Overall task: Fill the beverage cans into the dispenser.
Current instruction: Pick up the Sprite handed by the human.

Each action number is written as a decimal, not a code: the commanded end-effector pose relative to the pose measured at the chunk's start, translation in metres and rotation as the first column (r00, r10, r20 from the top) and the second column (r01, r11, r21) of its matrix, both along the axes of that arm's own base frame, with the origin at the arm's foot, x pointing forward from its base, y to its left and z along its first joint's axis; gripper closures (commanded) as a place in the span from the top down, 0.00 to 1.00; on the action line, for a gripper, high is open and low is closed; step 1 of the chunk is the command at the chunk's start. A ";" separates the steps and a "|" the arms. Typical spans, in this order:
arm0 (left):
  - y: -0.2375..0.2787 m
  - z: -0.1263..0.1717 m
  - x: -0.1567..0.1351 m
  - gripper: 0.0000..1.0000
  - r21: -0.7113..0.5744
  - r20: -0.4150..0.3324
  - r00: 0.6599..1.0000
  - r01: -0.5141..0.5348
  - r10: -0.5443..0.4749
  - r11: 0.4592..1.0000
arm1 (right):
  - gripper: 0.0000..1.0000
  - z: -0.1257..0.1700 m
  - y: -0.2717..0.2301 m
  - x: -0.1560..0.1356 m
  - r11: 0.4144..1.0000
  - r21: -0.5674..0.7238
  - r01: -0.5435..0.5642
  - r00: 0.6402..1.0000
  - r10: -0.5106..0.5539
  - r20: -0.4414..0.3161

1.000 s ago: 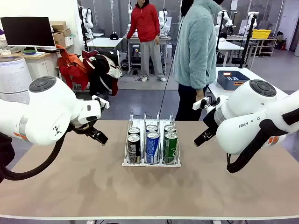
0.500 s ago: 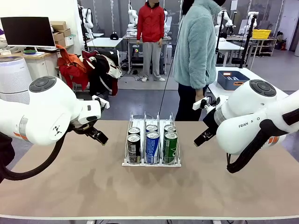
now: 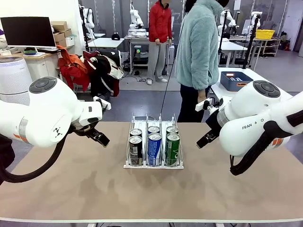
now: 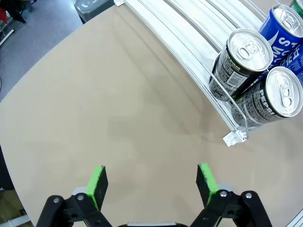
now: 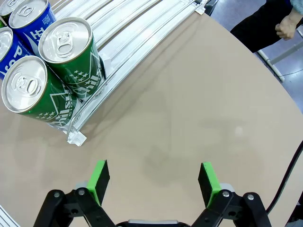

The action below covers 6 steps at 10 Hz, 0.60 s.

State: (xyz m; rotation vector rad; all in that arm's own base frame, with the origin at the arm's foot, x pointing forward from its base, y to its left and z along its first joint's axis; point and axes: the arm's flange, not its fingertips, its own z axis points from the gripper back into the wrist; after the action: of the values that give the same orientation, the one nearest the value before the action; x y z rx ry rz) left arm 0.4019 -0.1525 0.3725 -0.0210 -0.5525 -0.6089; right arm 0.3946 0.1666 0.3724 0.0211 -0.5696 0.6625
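Clear dispenser [image 3: 162, 124], six cans [image 3: 154, 147] inside

The left arm comes in from the left, its white elbow bulking large, and the left end effector [image 3: 98, 137] slants down and inward toward the middle. Seen from its wrist, the green-padded fingers [image 4: 98, 182] stand wide apart with nothing between them. The right arm mirrors it from the other side. The right end effector [image 3: 205, 138] slants inward too, spread wide and empty.
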 end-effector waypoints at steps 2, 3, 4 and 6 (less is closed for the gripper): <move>0.001 0.000 0.000 1.00 -0.001 0.000 1.000 -0.002 0.002 1.000 | 1.00 0.000 0.000 0.000 1.000 0.001 0.000 1.000 0.000 0.000; 0.001 0.000 0.000 1.00 -0.001 0.000 1.000 -0.002 0.002 1.000 | 1.00 0.000 0.000 0.000 1.000 0.001 0.000 1.000 0.000 0.000; 0.001 0.000 0.000 1.00 -0.001 0.000 1.000 -0.002 0.002 1.000 | 1.00 0.000 0.000 0.000 1.000 0.001 0.000 1.000 0.000 0.000; 0.009 0.017 -0.010 1.00 0.012 -0.045 0.995 0.088 -0.088 0.996 | 1.00 -0.004 0.014 -0.028 0.999 0.033 -0.027 0.997 0.029 -0.069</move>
State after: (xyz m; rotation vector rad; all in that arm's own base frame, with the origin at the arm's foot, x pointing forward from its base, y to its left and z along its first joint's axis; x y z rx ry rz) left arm 0.3998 -0.1541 0.3750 -0.0202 -0.5410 -0.6335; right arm 0.3910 0.1732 0.3707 0.0289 -0.5542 0.6723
